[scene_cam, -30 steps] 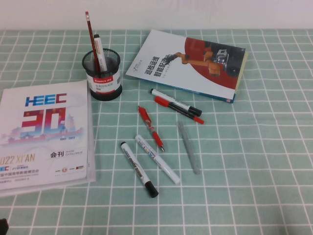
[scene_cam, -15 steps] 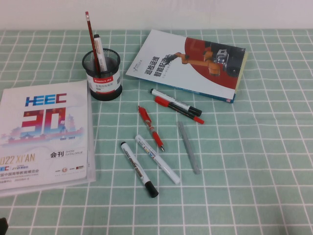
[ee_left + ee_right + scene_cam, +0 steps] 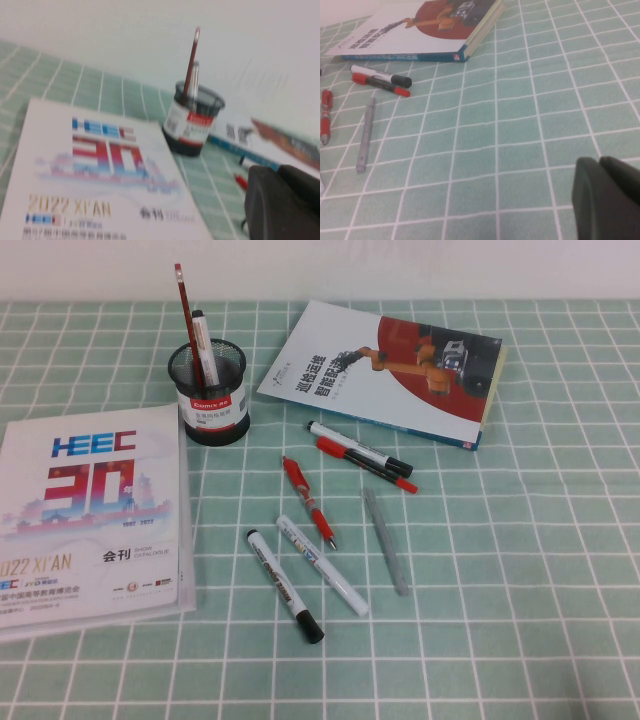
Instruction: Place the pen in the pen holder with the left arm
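the pen (image 3: 285, 585): white barrel, black lettering, large black cap. six loose pens, two books. my left gripper (image 3: 282, 205) is closed, empty; right gripper (image 3: 607, 200) closed, empty.

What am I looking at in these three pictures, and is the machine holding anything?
This is a two-armed table robot. One picture looks down from a raised camera; the other two come from cameras on each wrist. Neither arm shows from above. The left gripper is the dark shape by the white booklet, shut and holding nothing. The right gripper hangs over bare green checked cloth, also shut and holding nothing. On the cloth lie the pen it should pick up, other pens, a book, and the pen holder, which already has two pens inside.
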Motion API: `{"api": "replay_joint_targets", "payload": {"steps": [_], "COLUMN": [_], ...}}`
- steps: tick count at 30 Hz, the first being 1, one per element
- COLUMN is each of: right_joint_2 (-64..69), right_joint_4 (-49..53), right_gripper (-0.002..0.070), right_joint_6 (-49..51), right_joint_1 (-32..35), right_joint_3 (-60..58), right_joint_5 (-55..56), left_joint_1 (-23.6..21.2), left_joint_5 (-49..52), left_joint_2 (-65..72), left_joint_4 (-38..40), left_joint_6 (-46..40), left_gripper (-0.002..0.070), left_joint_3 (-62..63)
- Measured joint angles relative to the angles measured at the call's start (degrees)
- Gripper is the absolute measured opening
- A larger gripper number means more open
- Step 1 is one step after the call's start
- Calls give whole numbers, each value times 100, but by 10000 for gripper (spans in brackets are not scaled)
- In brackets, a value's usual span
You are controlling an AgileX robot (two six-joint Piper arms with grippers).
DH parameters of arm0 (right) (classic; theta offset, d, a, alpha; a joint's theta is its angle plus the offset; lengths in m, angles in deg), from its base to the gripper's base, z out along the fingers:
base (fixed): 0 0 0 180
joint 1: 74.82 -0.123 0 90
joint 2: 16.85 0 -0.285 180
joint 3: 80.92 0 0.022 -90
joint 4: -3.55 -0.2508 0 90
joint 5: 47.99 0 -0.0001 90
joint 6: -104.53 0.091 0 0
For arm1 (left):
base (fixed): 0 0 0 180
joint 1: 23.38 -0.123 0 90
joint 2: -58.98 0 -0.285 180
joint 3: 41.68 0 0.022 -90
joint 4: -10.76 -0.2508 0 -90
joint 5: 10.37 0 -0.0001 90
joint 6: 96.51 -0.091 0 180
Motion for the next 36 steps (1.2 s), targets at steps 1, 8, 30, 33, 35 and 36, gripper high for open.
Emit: {"api": "replay_joint_targets", "payload": {"steps": [1,8,30,33,35,36], "right_joint_2": [0,0,0,0,0,0], "right_joint_4": [0,0,0,0,0,0], "right_gripper": [-20,-20,-20,-20,-20,-20], "right_joint_6": [0,0,0,0,0,0], "right_joint_1": [0,0,0,0,0,0], "right_joint_3": [0,0,0,0,0,0], "right_joint_5": [0,0,0,0,0,0], "left_joint_1": [0,0,0,115,288,416], "left_joint_5": [-142,-376,3676,3784,3852,3915], "left_joint_2": [0,75,5883,6468,6838,7049], "left_joint_4": [29,302,691,757,757,757], "left_joint_6": [0,128,-719,-1049,-1323,-1613], "left_gripper": [0,0,0,0,0,0], "left_joint_3": [0,43,4538,4819,5001,5122]}}
